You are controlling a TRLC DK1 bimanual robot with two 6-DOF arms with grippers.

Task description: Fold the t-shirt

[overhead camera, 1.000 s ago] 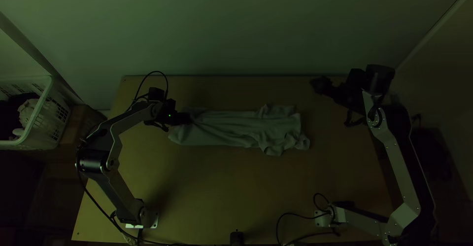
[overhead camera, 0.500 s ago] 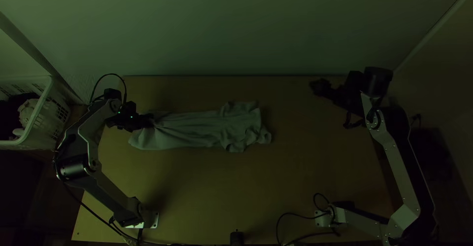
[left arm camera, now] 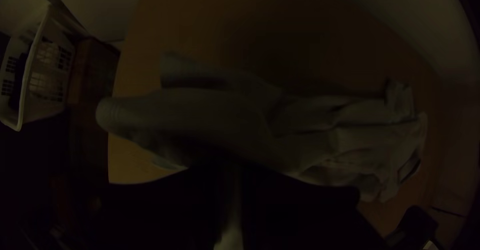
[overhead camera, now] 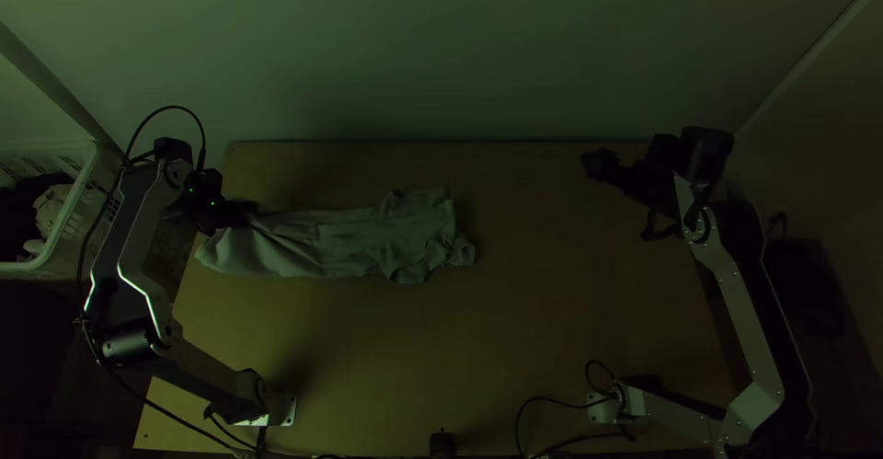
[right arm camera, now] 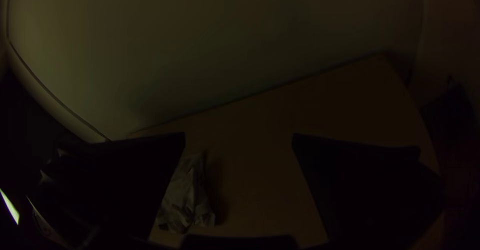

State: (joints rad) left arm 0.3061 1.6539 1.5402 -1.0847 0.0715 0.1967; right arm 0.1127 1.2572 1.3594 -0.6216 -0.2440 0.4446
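We're looking at a light wooden table under dim light, its far edge running along a pale wall that fills the top of the frame. At upper left, beside the table, there's a white slatted basket with light and dark cloth in it.

Our count, folks: one table, one basket, one t-shirt and two arms, plus one small black cylinder at bottom centre.

And here's the t-shirt, on the left half of the table, a little above the frame's middle. It lies as a long, wrinkled strip, and its long axis runs left to right, roughly in line with the table's far edge. One end points to the table's left edge; the other, crumpled and ragged, points right and stops near the middle of the frame.

At that left end, the left gripper has the cloth pinched between its fingers, creases fanning out from the grip. Over at upper right, well apart from the cloth, the right gripper stands wide, nothing between its fingers.
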